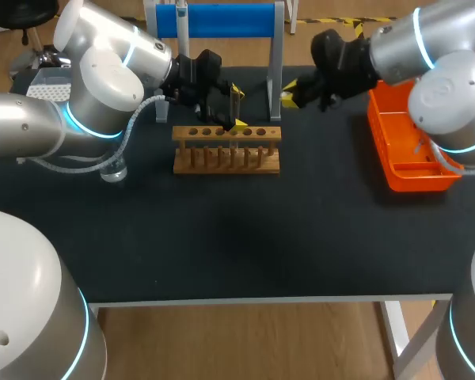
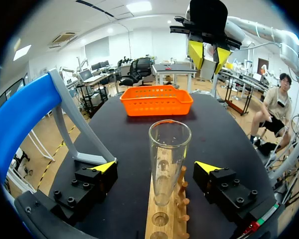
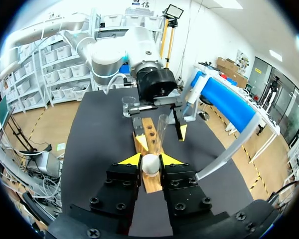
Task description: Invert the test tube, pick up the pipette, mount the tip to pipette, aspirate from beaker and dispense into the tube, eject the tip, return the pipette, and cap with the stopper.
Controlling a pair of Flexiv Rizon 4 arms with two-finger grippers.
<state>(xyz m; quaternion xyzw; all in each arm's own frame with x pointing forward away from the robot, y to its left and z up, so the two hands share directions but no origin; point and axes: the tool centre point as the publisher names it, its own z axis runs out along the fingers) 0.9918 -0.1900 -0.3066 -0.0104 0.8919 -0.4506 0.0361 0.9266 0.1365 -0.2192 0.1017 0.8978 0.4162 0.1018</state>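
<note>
Left gripper gapes wide, test tube upright in the gap, untouched; right gripper pinches the white stopper (orange basket, three o'clock, black table).

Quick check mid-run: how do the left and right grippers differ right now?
The left gripper is open, its fingers standing apart on either side of the upright test tube. The right gripper is shut on the white stopper. The left gripper is down at the wooden rack, while the right gripper is held apart from it, clear of the tube. Both have yellow tips.
</note>
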